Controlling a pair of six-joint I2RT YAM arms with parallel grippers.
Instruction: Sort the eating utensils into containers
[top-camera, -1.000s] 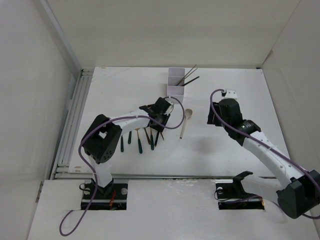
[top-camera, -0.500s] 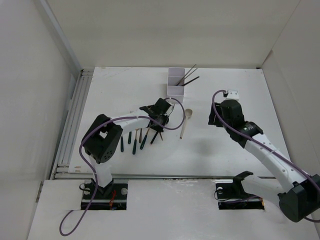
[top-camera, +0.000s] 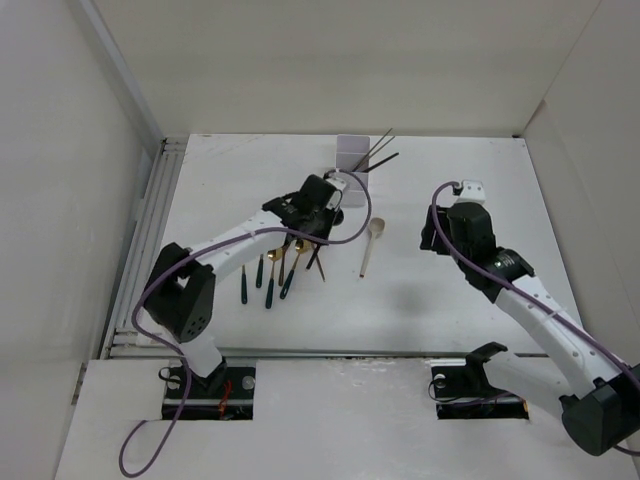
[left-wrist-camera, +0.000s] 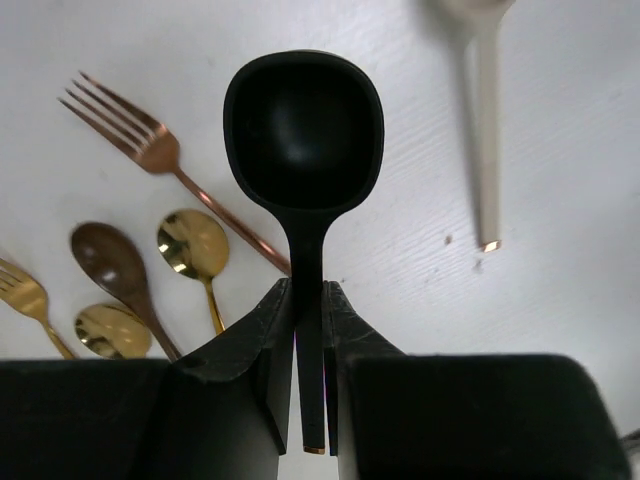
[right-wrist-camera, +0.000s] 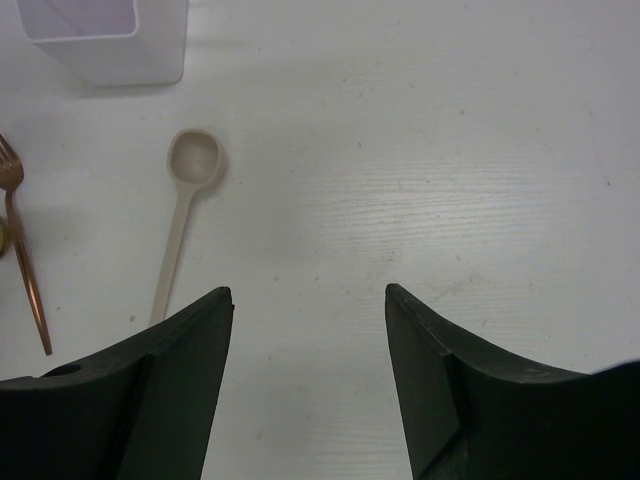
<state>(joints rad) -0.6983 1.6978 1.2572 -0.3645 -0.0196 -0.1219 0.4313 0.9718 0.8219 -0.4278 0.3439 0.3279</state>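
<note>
Bowl of the black spoon (left-wrist-camera: 303, 130) is being pointed away from the left gripper (left-wrist-camera: 306, 305), handle running back between its fingers (left-wrist-camera: 270, 320) (clamped on it), near the organizer (top-camera: 352, 152). Right gripper (right-wrist-camera: 308, 300) is being held wide open, empty.

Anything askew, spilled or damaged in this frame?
Nothing looks spilled or damaged. The only skewed things are the chopsticks, which lean far out over the rim of the white organizer. The left pincer grips the black spoon straight, by its handle.
</note>
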